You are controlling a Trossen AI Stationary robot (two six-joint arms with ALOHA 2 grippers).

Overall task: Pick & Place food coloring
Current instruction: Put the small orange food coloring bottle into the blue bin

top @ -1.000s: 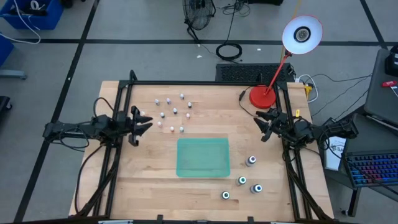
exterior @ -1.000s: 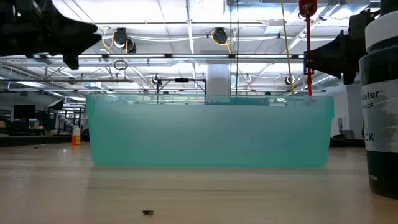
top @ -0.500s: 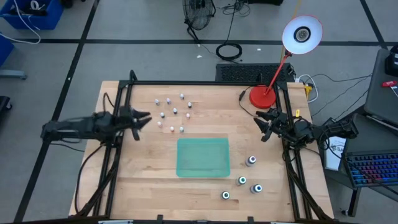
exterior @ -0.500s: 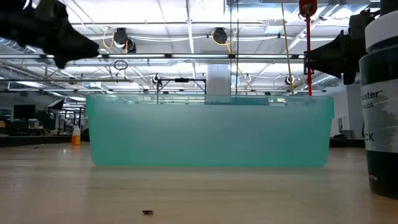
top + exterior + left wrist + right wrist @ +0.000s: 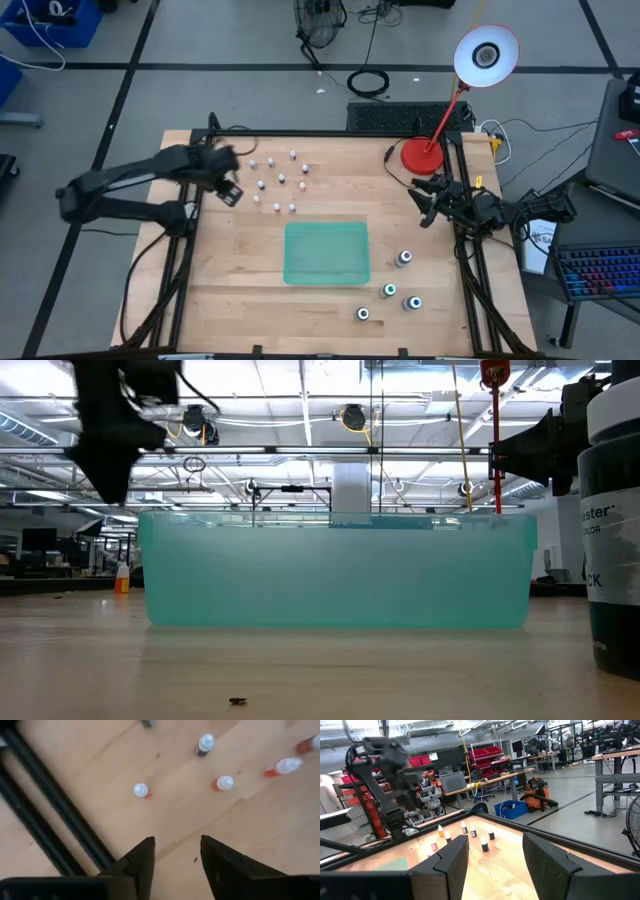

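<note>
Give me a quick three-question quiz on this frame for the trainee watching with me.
1. True or false: the green tray already holds a bottle.
2. Which gripper is over the cluster of small bottles? A) left gripper B) right gripper
3. How many larger bottles stand on the tray's right-arm side?

Key: 1 false, the tray looks empty. 2 A; its fingers are open, and the right gripper waits open by the red lamp base. 3 four.

Partial "ster", "CK" on bottle [image 5: 612, 520]
</note>
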